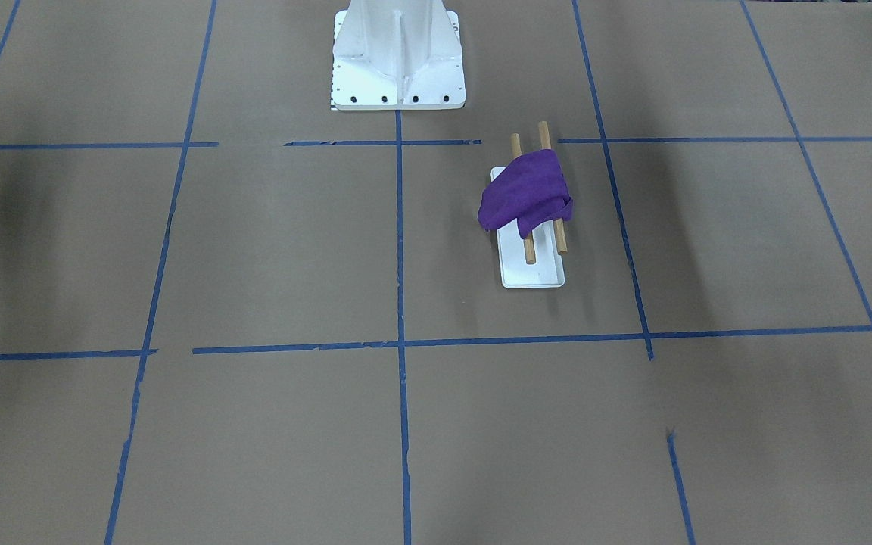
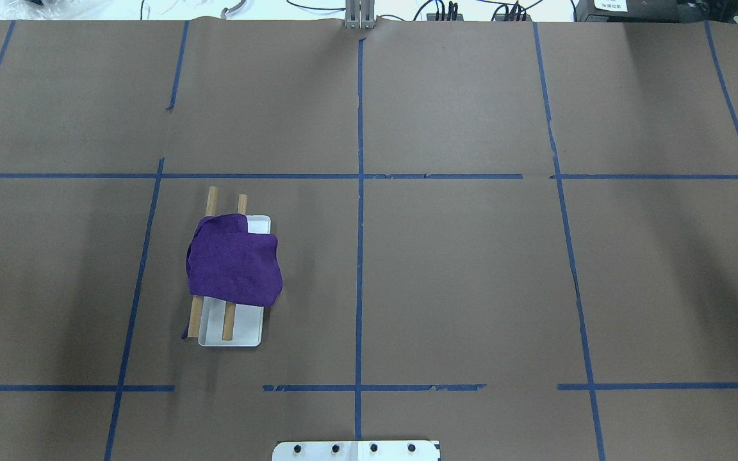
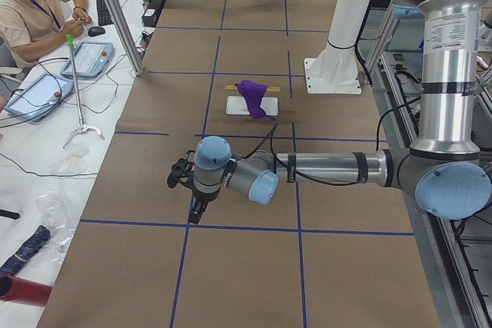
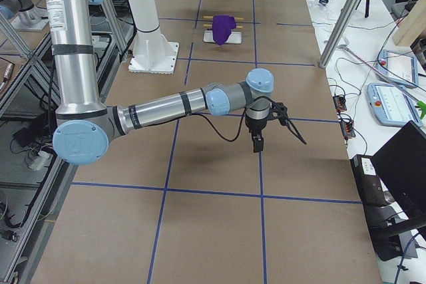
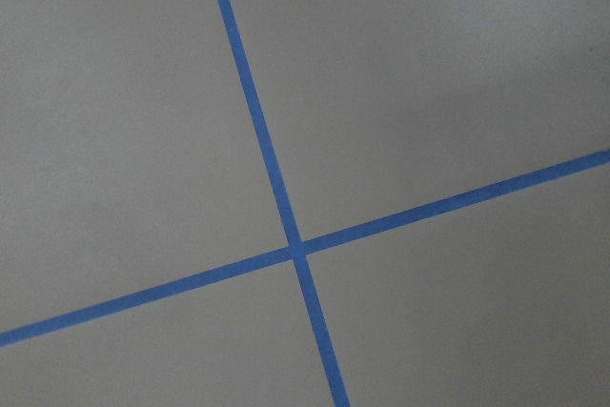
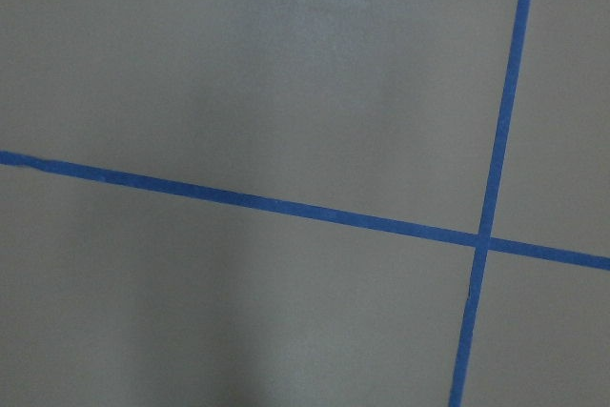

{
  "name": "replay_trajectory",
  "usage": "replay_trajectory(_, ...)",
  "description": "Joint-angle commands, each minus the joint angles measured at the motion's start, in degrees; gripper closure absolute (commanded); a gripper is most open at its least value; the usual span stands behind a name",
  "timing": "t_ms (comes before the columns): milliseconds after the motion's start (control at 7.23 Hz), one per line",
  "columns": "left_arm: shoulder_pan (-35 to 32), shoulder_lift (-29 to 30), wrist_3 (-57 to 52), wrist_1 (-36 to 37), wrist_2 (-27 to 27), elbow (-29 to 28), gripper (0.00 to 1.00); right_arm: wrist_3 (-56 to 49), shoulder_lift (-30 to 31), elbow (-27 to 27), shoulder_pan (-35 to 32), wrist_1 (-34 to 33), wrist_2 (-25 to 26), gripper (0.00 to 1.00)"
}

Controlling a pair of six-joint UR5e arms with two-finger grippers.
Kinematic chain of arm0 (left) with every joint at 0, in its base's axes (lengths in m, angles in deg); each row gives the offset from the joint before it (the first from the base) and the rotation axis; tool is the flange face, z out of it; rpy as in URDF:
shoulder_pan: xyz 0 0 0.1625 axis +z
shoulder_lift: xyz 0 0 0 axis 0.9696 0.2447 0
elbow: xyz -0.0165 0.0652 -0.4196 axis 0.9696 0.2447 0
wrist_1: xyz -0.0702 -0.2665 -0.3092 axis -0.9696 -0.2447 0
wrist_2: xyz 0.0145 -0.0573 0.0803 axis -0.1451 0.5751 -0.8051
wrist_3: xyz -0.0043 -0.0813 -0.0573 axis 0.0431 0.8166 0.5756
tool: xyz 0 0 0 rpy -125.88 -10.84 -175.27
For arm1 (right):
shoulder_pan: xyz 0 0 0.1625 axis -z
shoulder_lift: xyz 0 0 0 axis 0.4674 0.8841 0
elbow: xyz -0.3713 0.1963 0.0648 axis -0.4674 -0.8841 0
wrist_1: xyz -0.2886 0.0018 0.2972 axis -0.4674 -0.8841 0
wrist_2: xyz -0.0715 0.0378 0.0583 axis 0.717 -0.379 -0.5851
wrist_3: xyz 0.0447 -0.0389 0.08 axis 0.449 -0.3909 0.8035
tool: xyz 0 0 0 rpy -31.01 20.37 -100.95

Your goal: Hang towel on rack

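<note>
A purple towel (image 1: 527, 193) lies bunched over the two wooden bars (image 1: 561, 238) of a small rack with a white base (image 1: 534, 272). In the overhead view the towel (image 2: 231, 262) covers the middle of the bars (image 2: 228, 323), and both bar ends stick out. My left gripper (image 3: 181, 177) hangs above bare table, well away from the rack (image 3: 254, 104). My right gripper (image 4: 287, 123) hangs above the table's other end, far from the towel (image 4: 222, 28). I cannot tell whether either gripper is open or shut. Both wrist views show only brown paper and blue tape.
The robot's white pedestal base (image 1: 398, 53) stands behind the rack. Blue tape lines (image 2: 359, 192) grid the brown table. An operator (image 3: 34, 5) sits at a side bench with tablets (image 3: 88, 57) and a reaching stick (image 3: 77, 82).
</note>
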Motion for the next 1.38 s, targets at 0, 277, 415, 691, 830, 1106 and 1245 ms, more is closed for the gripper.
replay_trajectory(0,-2.74,0.44,-3.59,20.71,2.66,7.28,0.0,-3.48,0.42,-3.95,-1.17,-0.33,-4.42,0.0)
replay_trajectory(277,-1.77,0.69,-3.42,18.89,2.49,6.28,0.0,-3.57,0.43,-3.96,-2.13,-0.16,-4.6,0.0)
replay_trajectory(415,-1.6,0.26,-2.98,12.77,2.57,4.61,0.0,-3.57,0.34,-3.61,-2.31,-0.16,-4.6,0.0)
replay_trajectory(691,-1.51,-0.97,-3.5,11.92,2.66,3.81,0.0,-3.22,0.34,-3.43,-2.31,-0.07,-4.25,0.0)
replay_trajectory(830,-1.42,-0.98,-3.51,11.48,3.1,3.89,0.0,-2.69,0.69,-3.69,-2.31,0.28,-4.07,0.0)
replay_trajectory(1106,-0.11,-0.19,-3.59,9.81,2.58,5.04,0.0,-2.78,0.86,-3.52,-2.31,0.37,-4.59,0.0)
replay_trajectory(1245,0.07,-0.27,-3.59,10.16,2.92,7.39,0.0,-2.52,0.78,-3.95,-2.31,0.37,-5.55,0.0)
